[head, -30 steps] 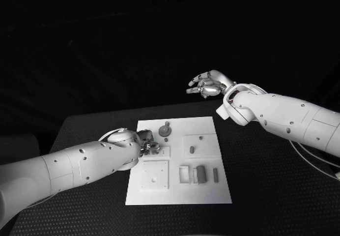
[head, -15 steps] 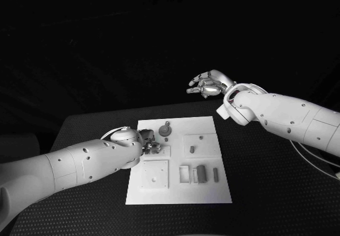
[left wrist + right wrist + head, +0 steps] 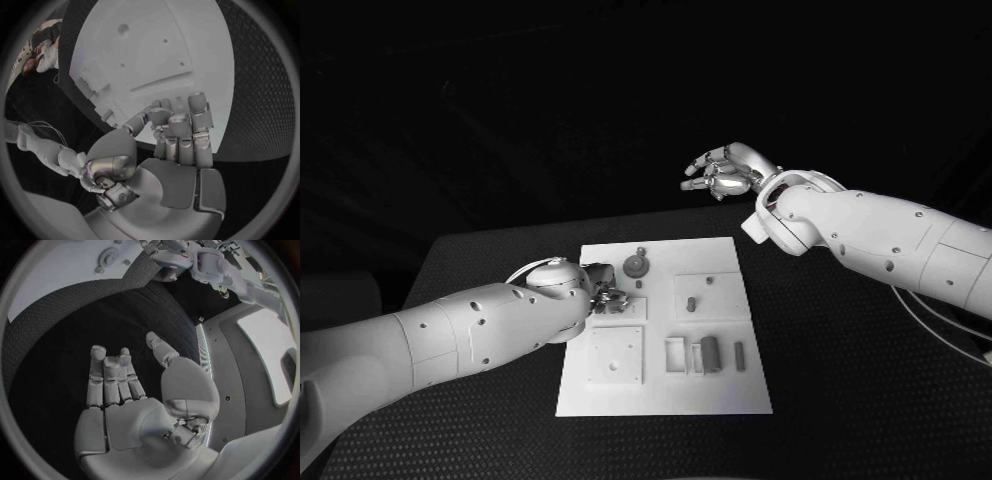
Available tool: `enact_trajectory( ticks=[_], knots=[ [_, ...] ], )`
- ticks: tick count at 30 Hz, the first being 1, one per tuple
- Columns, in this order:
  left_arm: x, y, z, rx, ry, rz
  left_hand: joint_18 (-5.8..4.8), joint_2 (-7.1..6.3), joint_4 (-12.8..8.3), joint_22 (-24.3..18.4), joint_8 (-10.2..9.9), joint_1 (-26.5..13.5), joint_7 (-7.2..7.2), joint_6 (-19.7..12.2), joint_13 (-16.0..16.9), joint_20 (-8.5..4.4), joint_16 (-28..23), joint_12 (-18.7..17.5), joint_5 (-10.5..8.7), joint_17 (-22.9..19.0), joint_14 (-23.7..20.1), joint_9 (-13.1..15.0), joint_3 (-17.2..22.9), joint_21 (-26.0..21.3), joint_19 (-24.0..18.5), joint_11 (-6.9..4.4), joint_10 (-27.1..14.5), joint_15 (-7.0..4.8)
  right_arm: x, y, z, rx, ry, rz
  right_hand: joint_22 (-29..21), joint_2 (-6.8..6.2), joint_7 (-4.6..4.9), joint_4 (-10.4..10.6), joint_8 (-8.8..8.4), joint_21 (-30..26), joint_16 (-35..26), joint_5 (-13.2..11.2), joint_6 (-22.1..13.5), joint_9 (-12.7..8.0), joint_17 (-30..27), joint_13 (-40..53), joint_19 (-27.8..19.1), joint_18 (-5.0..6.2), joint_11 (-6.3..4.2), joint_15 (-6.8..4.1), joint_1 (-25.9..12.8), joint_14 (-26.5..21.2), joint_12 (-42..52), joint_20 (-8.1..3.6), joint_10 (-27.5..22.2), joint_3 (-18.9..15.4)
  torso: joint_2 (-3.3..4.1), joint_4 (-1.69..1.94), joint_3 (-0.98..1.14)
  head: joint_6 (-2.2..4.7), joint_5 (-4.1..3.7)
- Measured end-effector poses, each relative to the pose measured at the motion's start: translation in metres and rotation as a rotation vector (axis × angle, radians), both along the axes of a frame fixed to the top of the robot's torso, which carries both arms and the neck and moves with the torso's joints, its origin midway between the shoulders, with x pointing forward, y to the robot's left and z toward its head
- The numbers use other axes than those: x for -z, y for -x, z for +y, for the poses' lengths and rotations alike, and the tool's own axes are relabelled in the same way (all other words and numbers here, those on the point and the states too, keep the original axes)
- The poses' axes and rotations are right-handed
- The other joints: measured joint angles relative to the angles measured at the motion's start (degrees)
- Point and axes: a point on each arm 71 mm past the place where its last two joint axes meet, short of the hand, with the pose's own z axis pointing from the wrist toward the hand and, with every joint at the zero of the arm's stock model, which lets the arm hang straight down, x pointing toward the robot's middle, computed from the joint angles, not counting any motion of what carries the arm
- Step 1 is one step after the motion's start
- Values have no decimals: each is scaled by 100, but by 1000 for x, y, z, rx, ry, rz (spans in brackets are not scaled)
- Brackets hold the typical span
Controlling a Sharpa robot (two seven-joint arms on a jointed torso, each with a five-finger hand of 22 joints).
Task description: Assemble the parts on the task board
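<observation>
The left hand (image 3: 603, 291) hovered over the white board's (image 3: 718, 395) left side, fingers curled around what seemed a small part (image 3: 152, 118). It needed lowering squarely. The right hand (image 3: 721, 172) hung open, well apart.

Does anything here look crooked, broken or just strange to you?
Nothing looks damaged or spilled. The task board lies flat on the table. The left hand works at the board, while the right hand hangs open in the air beyond it.
</observation>
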Motion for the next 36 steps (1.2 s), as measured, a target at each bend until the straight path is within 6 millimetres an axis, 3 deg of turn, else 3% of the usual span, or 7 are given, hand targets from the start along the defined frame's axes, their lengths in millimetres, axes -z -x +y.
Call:
enact_trajectory(
  ticks=[7, 23, 26, 27, 28, 31, 36],
  knots=[
    [0, -1, 0, 0, -4, 2, 0, 0, 14, -1, 7, 0, -9, 13, -7, 10, 44, 28, 109, -31, 0, 50, -14, 43, 31, 0, 0, 0, 0, 0, 0, 0, 1, 2, 0, 0, -1, 0, 0, 0, 0, 0, 0, 0, 0, -6, 0, 1, 0, 0, 0, 0, 0, 0, 0, 0, 0, 1, -1, -8, 0],
    [0, -4, 0, -12, 2, 27, -1, 48, 76, -2, -6, -51, -6, 46, -78, 3, 44, 50, 142, -133, 0, 54, -76, 43, 39, 0, 0, 0, 0, 0, -1, 1, 2, 6, 0, 0, 4, 0, 0, 0, 0, 0, 19, -2, -4, -11, -9, 24, 0, 16, 0, -13, 0, 9, 0, 0, 1, 1, -1, -12, 11],
    [0, -4, 1, -17, 5, 30, -1, 35, 204, -2, -5, -236, -20, 61, -109, 3, 75, 50, 491, -170, 0, 159, -204, 43, 39, 0, 0, 0, 1, 0, -1, 2, 2, 6, 0, 0, 4, 0, 0, 0, 0, 0, 20, -5, -6, -11, -9, 24, 0, 17, 0, -13, 0, 9, 0, 0, 1, 1, -1, -14, 11],
    [1, -4, 1, -18, 4, 33, 0, 31, 234, -2, -5, -281, -22, 64, -118, 3, 76, 50, 496, -179, 0, 462, -234, 43, 39, 0, 0, 0, 1, 0, -2, 2, 3, 6, 0, 0, 4, 0, 0, 0, 0, 0, 20, -5, -10, -11, -9, 24, 0, 17, 0, -13, 0, 9, 0, 0, 2, 1, -1, -15, 11],
    [1, -3, 1, -20, 4, 34, 0, 19, 261, -2, -5, -314, -31, 73, -122, 4, 76, 50, 496, -185, -1, 506, -261, 43, 39, 0, -1, -1, 1, -1, -2, 3, 3, 6, 0, 0, 4, 0, 0, 0, 0, 0, 20, -5, -10, -11, -9, 23, 0, 17, 0, -13, 0, 9, 0, 0, 1, 1, -1, -15, 11],
    [2, -3, 1, -22, 4, 37, 0, -20, 300, -2, -31, -380, -106, 153, -129, 3, 83, 50, 383, -199, -111, 509, -299, 17, 40, -1, 0, -111, 1, -1, -2, 3, 3, 7, 0, 0, 3, 0, 0, 0, 0, 0, 20, -5, -10, -11, -9, 23, 0, 17, 0, -13, 0, 9, 0, 0, 1, 2, -1, -19, 8],
    [3, -3, 1, -26, 4, 40, 1, -54, 369, -3, -23, -478, -147, 245, -148, -7, 88, 50, 296, -222, -134, 519, -352, 17, 50, -13, 11, -135, 1, -1, -2, 2, 3, 8, 0, 0, 1, 0, 0, 0, 0, 0, 21, -5, -10, -16, -9, 21, 0, 24, 0, -5, 0, 9, 0, 0, 2, 2, -1, -21, 11]
  ],
)
